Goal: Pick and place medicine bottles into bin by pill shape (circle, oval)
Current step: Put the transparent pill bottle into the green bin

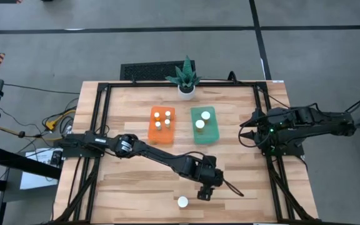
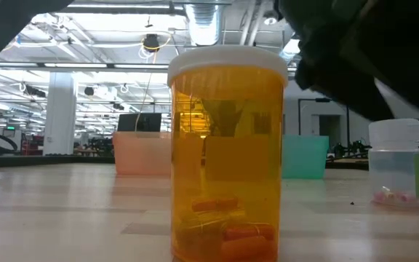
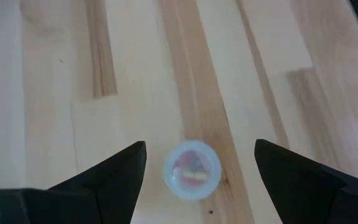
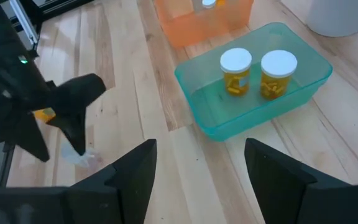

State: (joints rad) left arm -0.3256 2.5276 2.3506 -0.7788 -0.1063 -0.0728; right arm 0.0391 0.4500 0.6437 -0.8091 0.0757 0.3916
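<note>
My left gripper (image 3: 201, 180) is open and points down over the bluish-clear bottle (image 3: 191, 169), which stands upright on the table between the two fingers, apart from both. In the high view this gripper (image 1: 204, 192) is near the table's near edge and hides that bottle. An amber bottle with a white cap (image 1: 182, 202) stands just beside it, close in the low view (image 2: 226, 153). The orange bin (image 1: 162, 134) holds several bottles. The green bin (image 1: 206, 135) holds two (image 4: 257, 71). My right gripper (image 4: 201, 174) is open and empty at the table's right side.
A white plant pot (image 1: 186, 90) with a green plant stands at the far edge behind the bins. The two bins stand side by side at mid-table. My left arm (image 1: 142, 150) stretches across the table from the left. Black frame rails (image 1: 99, 125) run along both sides.
</note>
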